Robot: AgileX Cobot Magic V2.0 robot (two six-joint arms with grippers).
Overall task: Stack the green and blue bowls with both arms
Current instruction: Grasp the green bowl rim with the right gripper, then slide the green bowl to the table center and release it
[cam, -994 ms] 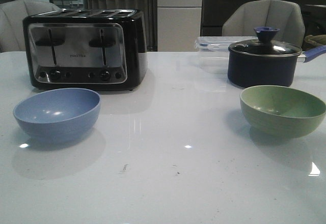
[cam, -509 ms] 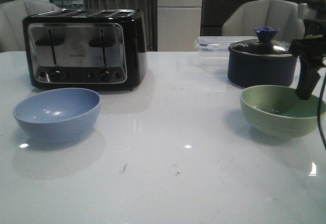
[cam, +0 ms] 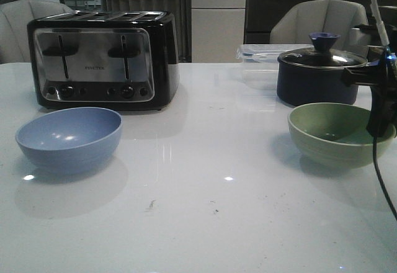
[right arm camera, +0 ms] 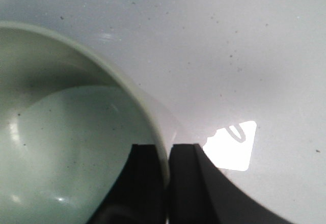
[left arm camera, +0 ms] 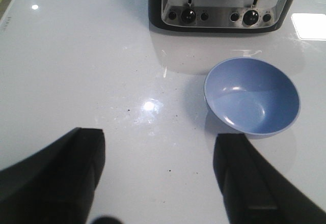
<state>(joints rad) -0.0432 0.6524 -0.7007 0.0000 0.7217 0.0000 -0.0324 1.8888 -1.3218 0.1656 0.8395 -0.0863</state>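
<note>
The pale green bowl (cam: 338, 133) sits on the white table at the right. My right gripper (cam: 379, 127) is shut on its right rim, one finger inside the bowl and one outside; in the right wrist view the gripper (right arm camera: 167, 155) pinches the green bowl's (right arm camera: 66, 132) wall. The pale blue bowl (cam: 69, 138) sits at the left in front of the toaster, untouched. In the left wrist view my left gripper (left arm camera: 160, 147) is open and empty above the table, with the blue bowl (left arm camera: 252, 95) just beyond one finger (left arm camera: 244, 178). The left arm does not show in the front view.
A black and chrome toaster (cam: 102, 59) stands behind the blue bowl. A dark navy pot with a glass lid (cam: 319, 68) and a clear plastic box (cam: 260, 59) stand behind the green bowl. A thin black cable (cam: 381, 180) hangs from the right arm.
My right arm came in from the right, lowered onto the green bowl's right rim and shut on it. The green bowl has shifted slightly left. The blue bowl has not moved.
</note>
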